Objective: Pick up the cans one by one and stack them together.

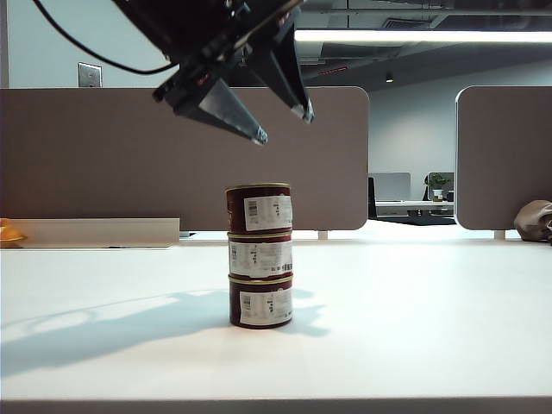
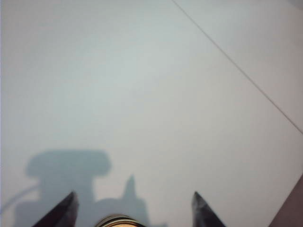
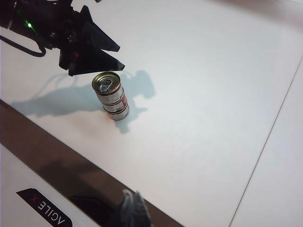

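While all three cans (image 1: 259, 255) stand as one column on the white table (image 1: 414, 328), we read the stacking itself as done: bottom can on the table, middle can on its lid, top can (image 3: 108, 84) on that, with the gold pull-tab lid facing up in the right wrist view. The rims look lined up closely, labels facing the exterior camera, and we see no lean, which is why the column can stand with nothing touching it.

Our left pincer (image 1: 280, 121) hangs above the stack, well clear of the top can, its two dark fingers spread wide with nothing between them. We judge that spread to be deliberate: parted above the can, the fingers can lift away without brushing the rim and toppling the column. In the left wrist view the finger tips (image 2: 204, 210) frame bare table, and only a sliver of the top can's gold rim (image 2: 116, 221) shows at the frame's edge, so the pincer sits over the stack rather than around it.

Our right pincer (image 3: 134, 208) stays near its own side, far from the cans; its dark fingers are pressed together and empty, parked out of the way.

What remains, in our judgement, is only to draw the left arm off without a nudge.
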